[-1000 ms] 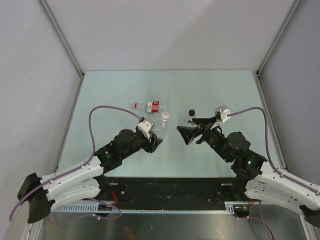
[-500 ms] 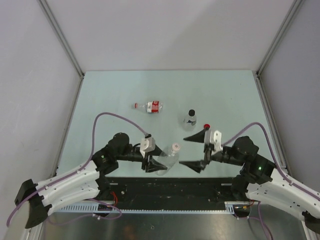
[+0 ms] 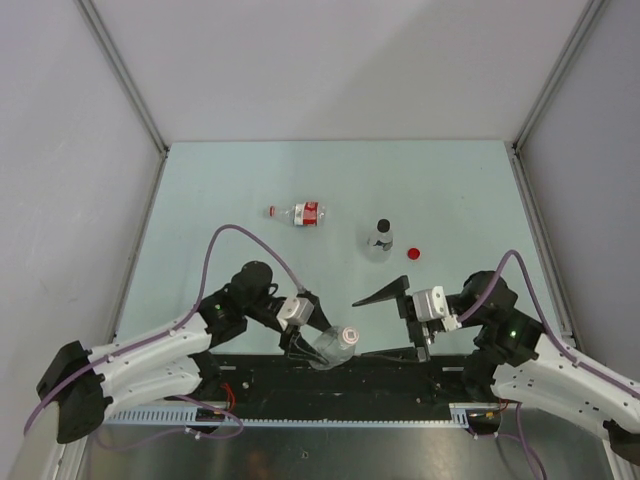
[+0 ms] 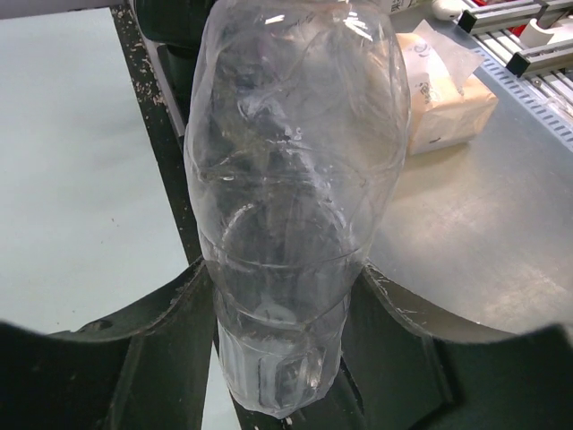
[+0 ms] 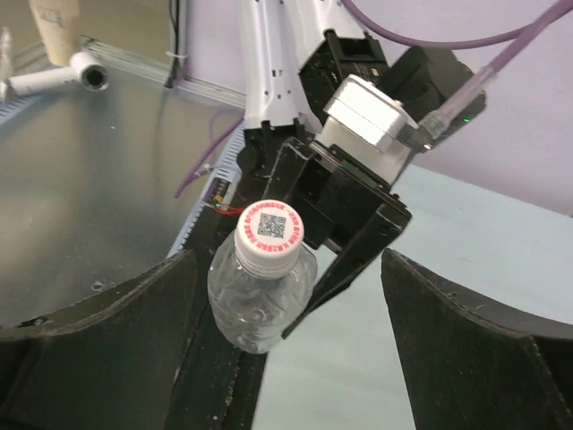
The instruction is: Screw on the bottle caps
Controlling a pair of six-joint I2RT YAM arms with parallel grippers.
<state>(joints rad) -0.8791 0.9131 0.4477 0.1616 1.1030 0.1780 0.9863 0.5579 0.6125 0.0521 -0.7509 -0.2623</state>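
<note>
Left claw [image 3: 318, 338] is clenched on the clear bottle [image 4: 286, 206], gripping its thin body low down. The neck juts out past the fingertips toward the right claw [image 3: 362, 328]. The right claw gapes wide and grips nothing. In its wrist view the white cap [image 5: 269, 229] sits on the bottle's neck between the spread fingers [image 5: 98, 331], touching neither. How tightly the cap is threaded cannot be told.

The likely trouble is in the twist. If the right claw closes off-centre it may shove the neck aside. The soft wall could then buckle or spin in the left claw's hold, so the cap turns nothing or cocks on its thread. Should the bottle slip, it would probably fall off the table, since it hangs by the near edge.

A second ago both claws were far out over the table, the left at this bottle, the right by the black-capped bottle [image 3: 379, 240]. Both have drawn back, the bottle carried along. The red cap [image 3: 414, 253], hidden then, now lies bare well beyond the right claw. The labelled bottle [image 3: 302, 212], lying far beyond the left claw, has not moved.
</note>
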